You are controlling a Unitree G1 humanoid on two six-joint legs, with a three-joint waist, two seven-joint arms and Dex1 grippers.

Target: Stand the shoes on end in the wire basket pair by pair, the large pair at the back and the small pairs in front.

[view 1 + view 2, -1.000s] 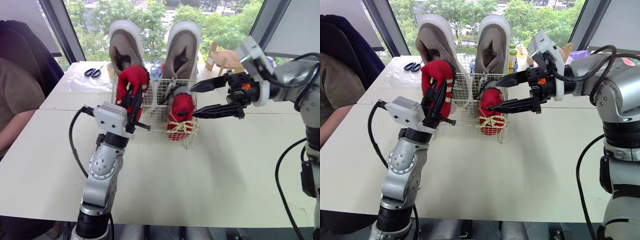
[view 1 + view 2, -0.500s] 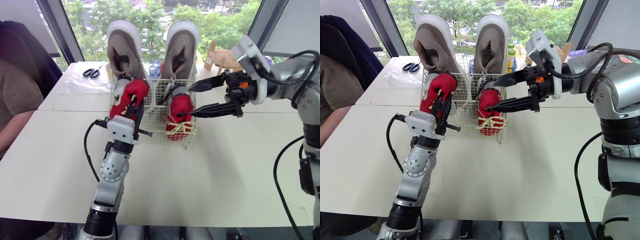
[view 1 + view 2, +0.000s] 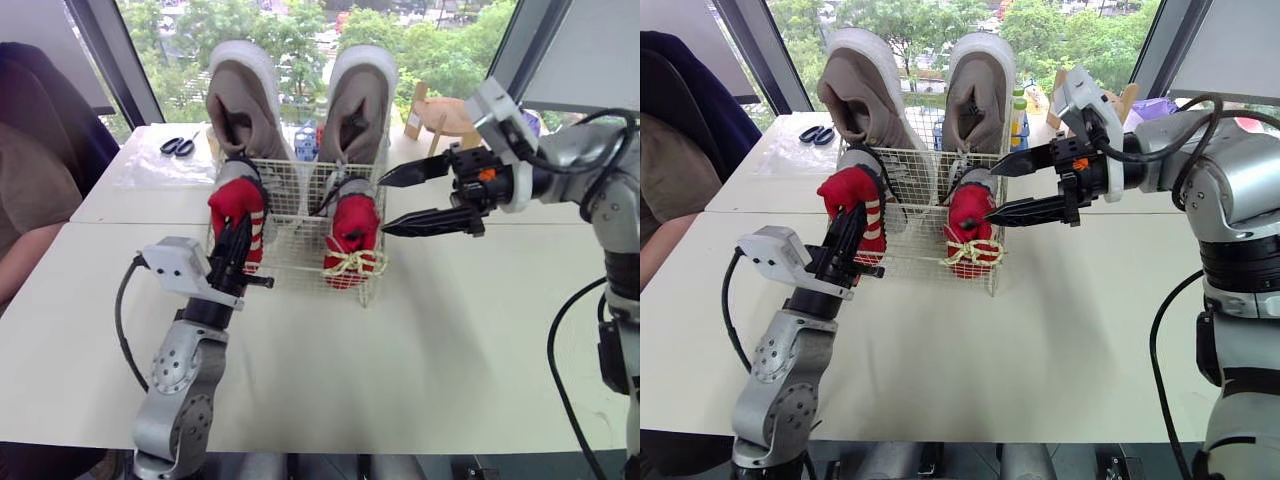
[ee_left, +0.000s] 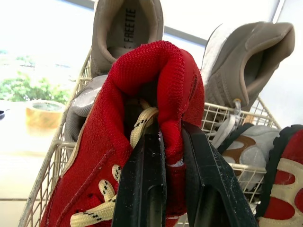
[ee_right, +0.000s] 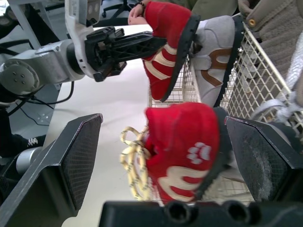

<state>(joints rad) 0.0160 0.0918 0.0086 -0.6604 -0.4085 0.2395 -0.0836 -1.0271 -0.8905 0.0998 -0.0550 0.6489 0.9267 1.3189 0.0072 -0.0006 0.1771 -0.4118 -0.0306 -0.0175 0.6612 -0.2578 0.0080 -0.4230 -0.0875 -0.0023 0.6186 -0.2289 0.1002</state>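
A wire basket [image 3: 296, 236] stands mid-table. Two large grey-brown shoes [image 3: 243, 100] [image 3: 358, 100] stand on end at its back. In front of them sit small grey shoes [image 3: 346, 184], and a small red shoe [image 3: 352, 232] stands at the right front. My left gripper [image 4: 171, 135] is shut on the collar of a second red shoe [image 3: 236, 203], held upright at the basket's left front corner; I cannot tell whether it is inside the wire. My right gripper [image 3: 383, 204] hangs open just right of the basket, its pads [image 5: 80, 156] pointing toward the right red shoe, not touching.
Scissors [image 3: 181, 146] lie on a plastic sheet at the back left. A seated person [image 3: 35, 190] is at the table's left edge. A wooden toy [image 3: 440, 115] and bottles [image 3: 1022, 105] stand behind the basket on the right.
My left gripper has come down and drawn back to the left with the red shoe, from above the basket rim to its left front corner. The right gripper has barely moved.
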